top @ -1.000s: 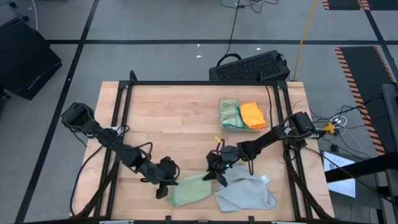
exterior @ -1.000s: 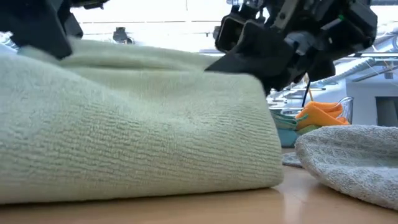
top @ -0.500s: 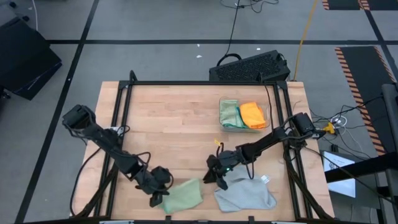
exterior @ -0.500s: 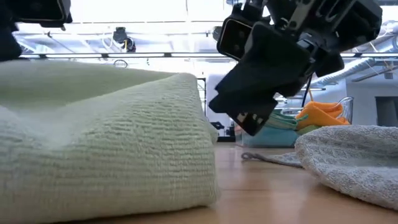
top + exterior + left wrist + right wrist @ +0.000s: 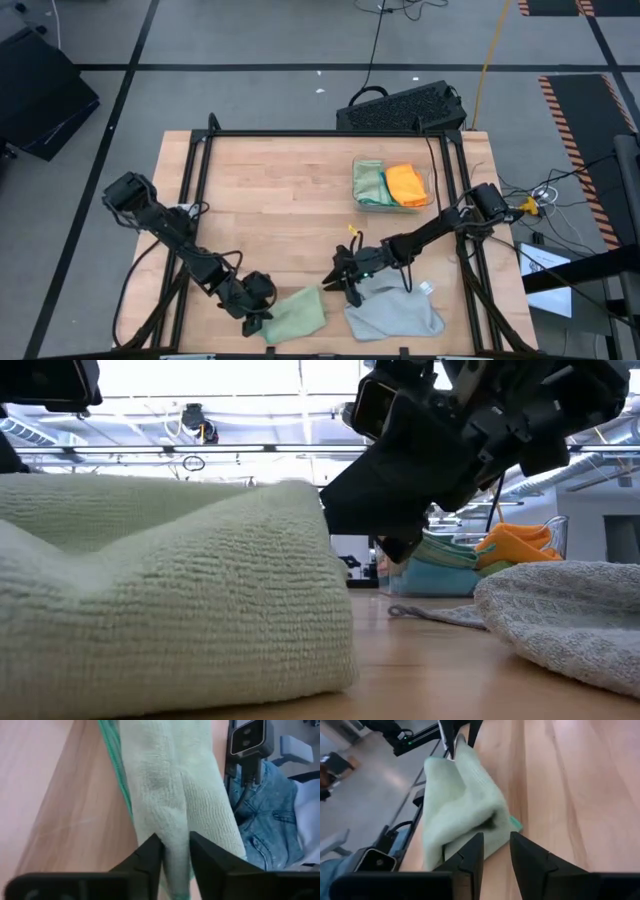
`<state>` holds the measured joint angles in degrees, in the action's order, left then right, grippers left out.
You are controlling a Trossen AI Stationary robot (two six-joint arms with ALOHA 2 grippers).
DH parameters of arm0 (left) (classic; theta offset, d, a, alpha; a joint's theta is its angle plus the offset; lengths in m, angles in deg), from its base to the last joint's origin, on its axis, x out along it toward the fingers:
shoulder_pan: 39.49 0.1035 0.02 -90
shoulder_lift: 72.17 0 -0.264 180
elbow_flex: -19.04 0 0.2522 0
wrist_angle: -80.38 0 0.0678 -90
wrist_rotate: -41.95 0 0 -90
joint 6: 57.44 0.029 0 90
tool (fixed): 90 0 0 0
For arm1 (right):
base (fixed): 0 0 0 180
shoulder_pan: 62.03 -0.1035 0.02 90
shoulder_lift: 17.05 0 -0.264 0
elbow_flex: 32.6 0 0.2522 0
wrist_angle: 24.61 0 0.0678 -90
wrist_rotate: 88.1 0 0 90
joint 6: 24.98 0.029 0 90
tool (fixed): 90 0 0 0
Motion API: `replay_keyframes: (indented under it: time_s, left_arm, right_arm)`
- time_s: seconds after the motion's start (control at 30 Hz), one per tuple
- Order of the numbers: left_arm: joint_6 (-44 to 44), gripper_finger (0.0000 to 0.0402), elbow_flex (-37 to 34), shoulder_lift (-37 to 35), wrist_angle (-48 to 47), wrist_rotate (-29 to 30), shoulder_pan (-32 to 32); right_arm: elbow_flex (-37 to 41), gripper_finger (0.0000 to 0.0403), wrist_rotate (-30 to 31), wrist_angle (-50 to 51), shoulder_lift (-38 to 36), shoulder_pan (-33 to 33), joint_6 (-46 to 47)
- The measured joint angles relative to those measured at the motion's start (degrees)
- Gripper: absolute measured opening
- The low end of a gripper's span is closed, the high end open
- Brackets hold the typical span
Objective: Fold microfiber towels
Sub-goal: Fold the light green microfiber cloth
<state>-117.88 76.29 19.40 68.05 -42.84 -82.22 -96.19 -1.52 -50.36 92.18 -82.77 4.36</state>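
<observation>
One pale sage green towel (image 5: 297,315) lies folded and bunched at the table's near edge, at about 6 o'clock from the table's centre, and we see it again as a thick soft mound filling the left of the low view (image 5: 170,595). At its 9 o'clock end sits the left gripper (image 5: 262,318); in the left wrist view its two dark fingers (image 5: 150,857) stand slightly parted with a ridge of the towel (image 5: 175,805) between them, so we read it as loosely pinching the cloth rather than clamped on it. At the towel's 2 o'clock corner the right gripper (image 5: 345,283) hovers just beside it — its fingers (image 5: 472,852) show a narrow gap with nothing between them, the towel (image 5: 462,810) lying just ahead.

At 3 o'clock from the green towel, across a strip of bare table, we find the light grey towel (image 5: 395,310), crumpled and unfolded. Well apart, at about 1 o'clock, the clear tray (image 5: 357,199) holds a green towel (image 5: 370,182) and an orange towel (image 5: 406,184) side by side — both appear folded. Everything rests on the wooden table (image 5: 270,210).
</observation>
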Motion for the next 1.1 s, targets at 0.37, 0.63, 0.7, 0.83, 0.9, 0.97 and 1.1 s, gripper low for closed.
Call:
replay_keyframes:
  time_s: [0.37, 0.63, 0.7, 0.83, 0.9, 0.97, 1.1]
  left_arm:
    - [0.33, 0.0178, 0.00, -0.11, 1.95, -0.65, -0.27]
    - [3.74, 0.0123, 0.00, -0.13, 5.88, -0.71, -1.18]
    - [3.79, 0.0103, 0.00, -0.13, 6.23, -0.70, -1.46]
    - [3.80, 0.0065, 0.00, -0.13, 6.21, -0.68, -2.20]
    - [4.60, 0.0046, 0.00, -0.13, 6.23, -0.67, -2.55]
    - [5.37, 0.0027, 0.00, -0.13, 6.25, -0.67, -2.85]
    - [5.52, 0.0009, 0.00, -0.13, 6.23, -0.23, -3.09]
  right_arm:
    - [-0.07, 0.0130, 2.96, -3.38, 2.06, -3.36, -2.52]
    - [-5.48, 0.0285, -1.83, -6.46, 9.23, -3.67, -0.61]
    - [-6.75, 0.0310, -5.17, -7.64, 10.05, -3.33, -0.85]
    - [-7.13, 0.0325, -9.06, -7.48, 10.16, -2.95, -3.08]
    - [-7.02, 0.0323, -10.80, -7.39, 10.16, -2.83, -3.98]
    - [-7.01, 0.0319, -13.25, -7.03, 10.16, -2.55, -4.53]
    - [-6.91, 0.0317, -13.11, -6.49, 10.16, -2.46, -4.62]
